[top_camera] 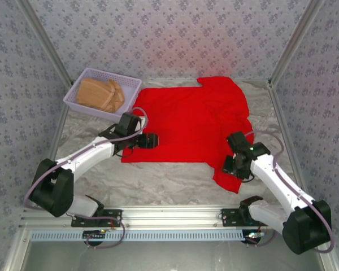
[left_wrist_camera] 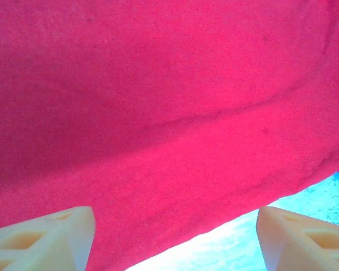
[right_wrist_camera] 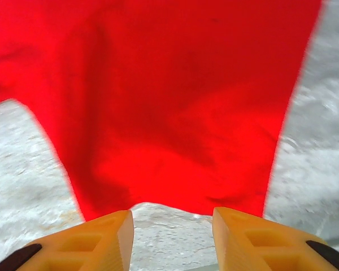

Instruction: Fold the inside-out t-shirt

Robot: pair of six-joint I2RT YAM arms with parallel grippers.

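Top external: t-shirt point(top_camera: 192, 124) spread, folding apparently unstarted; left hand point(top_camera: 152, 141) at its hem, right hand point(top_camera: 233, 166) at its sleeve, both apart; next, grip edges.

White link shells, black joint housings seen on left arm point(top_camera: 85, 155) and right arm point(top_camera: 277, 180). Grey-lilac cable point(top_camera: 37, 183) looped along each arm, back from gripper.
Left gripper point(top_camera: 153, 141): black body; fingers point(left_wrist_camera: 45, 240) pale cream, wedge-shaped, triangular recesses moulded in.
Right gripper point(top_camera: 231, 166): black body; green light point(top_camera: 251, 148) noted just behind it; fingers point(right_wrist_camera: 87, 248) yellow-orange, same recessed wedges, black parts at outer edges.
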